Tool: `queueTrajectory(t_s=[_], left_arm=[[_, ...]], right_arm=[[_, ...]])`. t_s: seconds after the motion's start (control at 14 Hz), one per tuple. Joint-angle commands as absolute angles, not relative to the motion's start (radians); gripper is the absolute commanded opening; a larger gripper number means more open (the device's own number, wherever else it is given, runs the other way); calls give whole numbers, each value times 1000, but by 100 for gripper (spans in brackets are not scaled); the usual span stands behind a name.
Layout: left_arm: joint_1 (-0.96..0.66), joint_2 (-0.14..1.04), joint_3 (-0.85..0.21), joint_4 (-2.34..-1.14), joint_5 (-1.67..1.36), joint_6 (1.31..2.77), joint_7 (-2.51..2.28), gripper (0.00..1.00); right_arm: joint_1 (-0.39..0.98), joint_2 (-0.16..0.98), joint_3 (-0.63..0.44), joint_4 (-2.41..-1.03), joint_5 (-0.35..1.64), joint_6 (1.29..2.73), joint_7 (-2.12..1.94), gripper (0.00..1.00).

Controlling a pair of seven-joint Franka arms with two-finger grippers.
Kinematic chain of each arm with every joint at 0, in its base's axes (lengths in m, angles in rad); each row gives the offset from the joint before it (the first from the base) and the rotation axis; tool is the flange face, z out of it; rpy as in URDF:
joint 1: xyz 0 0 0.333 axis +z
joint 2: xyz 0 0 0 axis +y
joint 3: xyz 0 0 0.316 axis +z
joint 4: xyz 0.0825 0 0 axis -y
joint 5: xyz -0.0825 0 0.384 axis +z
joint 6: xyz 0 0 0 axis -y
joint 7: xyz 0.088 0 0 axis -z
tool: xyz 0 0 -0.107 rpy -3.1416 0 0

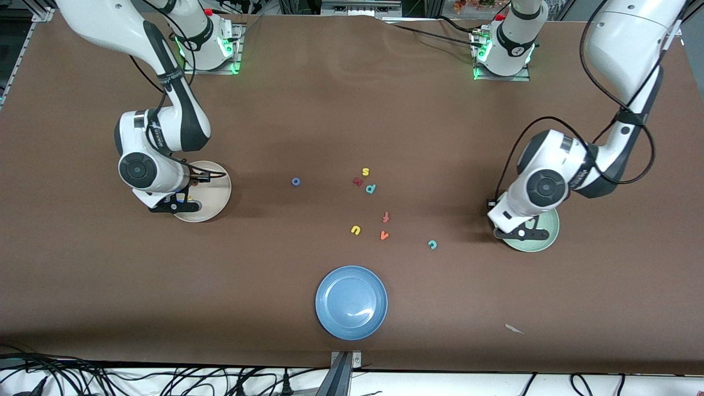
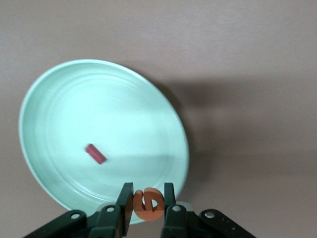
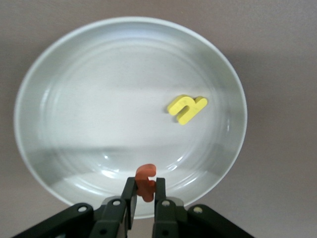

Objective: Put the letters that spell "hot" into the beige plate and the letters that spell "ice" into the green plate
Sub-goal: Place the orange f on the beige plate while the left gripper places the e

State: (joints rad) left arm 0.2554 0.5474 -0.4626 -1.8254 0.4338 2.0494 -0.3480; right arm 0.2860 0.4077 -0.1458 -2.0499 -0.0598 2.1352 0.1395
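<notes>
Both claws are loaded: the left claw (image 2: 148, 204) is clenched on the small orange foam e (image 2: 147, 204) over the rim of the round pale mint-green plate (image 2: 59, 109), at the left arm's end of the surface, where the dark red bar-like i (image 2: 95, 153) already lies. The right claw (image 3: 144, 194) grips the orange foam t (image 3: 145, 182) above the round cream-beige plate (image 3: 74, 99), at the right arm's end, beside the yellow foam h (image 3: 186, 108) lying in it. Left to do, as I judge it — release both letters, then fetch the blue ring-shaped o (image 1: 295, 181) and the teal c (image 1: 432, 245), both out on the open brown surface (image 1: 352, 110).
</notes>
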Motion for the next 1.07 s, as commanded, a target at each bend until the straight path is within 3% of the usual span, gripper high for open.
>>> queueTrajectory(t_s=[0.0,0.14,0.29,0.36,0.43,0.5,0.57,0.64,0.71,0.79,1.0], left_arm=[[295,557,-465,-1802,465,2037,-232,15],[317,584,-465,-1776,459,2043,-201,17],[318,594,-465,-1760,448,2049,-215,26],[316,597,-465,-1752,443,2048,-216,36],[318,600,-465,-1752,431,2049,-212,62],[318,600,-465,-1752,433,2048,-204,92],[318,597,-465,-1752,431,2048,-204,100],[318,595,-465,-1752,433,2048,-204,100],[319,594,-465,-1752,433,2048,-204,100],[319,594,-465,-1752,433,2048,-204,100],[313,592,-468,-1752,428,2048,-216,100]], right_arm=[[276,399,-143,-2086,-46,2187,100,0],[270,410,-141,-2095,-46,2203,94,0],[264,416,-141,-2105,-45,2221,89,0],[265,416,-141,-2106,-32,2221,87,1],[265,416,-141,-2105,-19,2221,83,3],[265,417,-141,-2103,-17,2224,71,13],[264,419,-141,-2102,-17,2227,71,65],[264,417,-141,-2100,-17,2226,71,78],[264,411,-141,-2097,-15,2221,78,89],[265,400,-140,-2094,-15,2215,87,92],[267,356,-114,-2059,-2,2151,126,95]])
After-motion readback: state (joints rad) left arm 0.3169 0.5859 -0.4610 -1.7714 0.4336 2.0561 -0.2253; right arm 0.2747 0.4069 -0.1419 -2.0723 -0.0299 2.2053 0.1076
